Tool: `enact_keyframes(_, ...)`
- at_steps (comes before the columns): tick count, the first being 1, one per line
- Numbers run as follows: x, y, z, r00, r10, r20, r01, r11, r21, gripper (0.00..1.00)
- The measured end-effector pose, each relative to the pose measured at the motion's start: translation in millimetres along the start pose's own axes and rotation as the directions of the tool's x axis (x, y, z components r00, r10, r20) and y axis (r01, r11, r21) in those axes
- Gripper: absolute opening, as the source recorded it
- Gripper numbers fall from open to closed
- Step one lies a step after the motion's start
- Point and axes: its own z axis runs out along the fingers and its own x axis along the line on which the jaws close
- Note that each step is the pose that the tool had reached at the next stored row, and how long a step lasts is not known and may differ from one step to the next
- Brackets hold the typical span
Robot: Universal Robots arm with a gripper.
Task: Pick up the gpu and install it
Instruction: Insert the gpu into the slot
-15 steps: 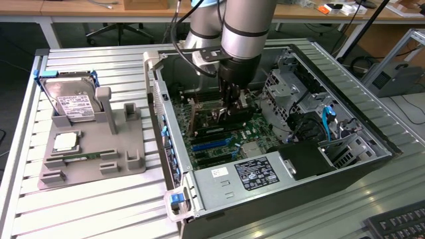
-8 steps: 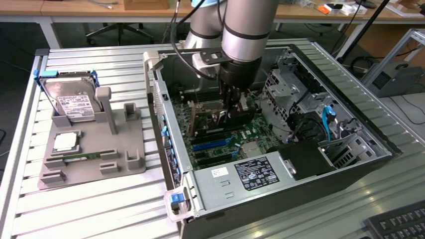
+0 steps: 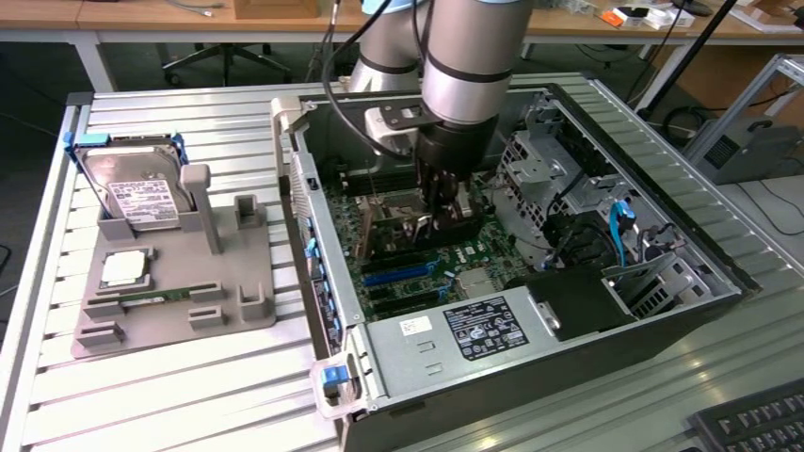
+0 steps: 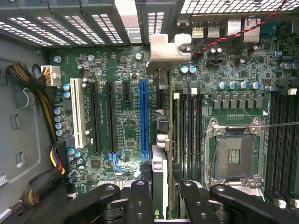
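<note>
Standing on edge between the gripper's (image 4: 162,198) fingers (image 4: 140,196), the gpu (image 4: 164,140) hangs inside the open case (image 3: 703,254), low over the motherboard (image 4: 117,60), its silver bracket (image 4: 166,46) toward the case's rear wall. Gripper clamped on the card's upper edge; the card runs alongside the blue slot (image 4: 144,119), between it and the empty CPU socket (image 4: 235,156). Outside the case, toward the exterior view's left, a grey tray (image 3: 239,292) holds a hard drive (image 3: 136,188).

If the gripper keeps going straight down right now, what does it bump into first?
The gripper holds the gpu edge-on above the motherboard, so the card probably meets the board first, near the blue slot; depth is unclear.
</note>
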Motion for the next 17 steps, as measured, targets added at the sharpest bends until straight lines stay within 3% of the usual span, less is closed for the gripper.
enact_keyframes(17, 10.0, 0.5, 2.1, 1.0000, 0.000, 0.0000, 0.000, 1.0000, 0.0000, 0.27)
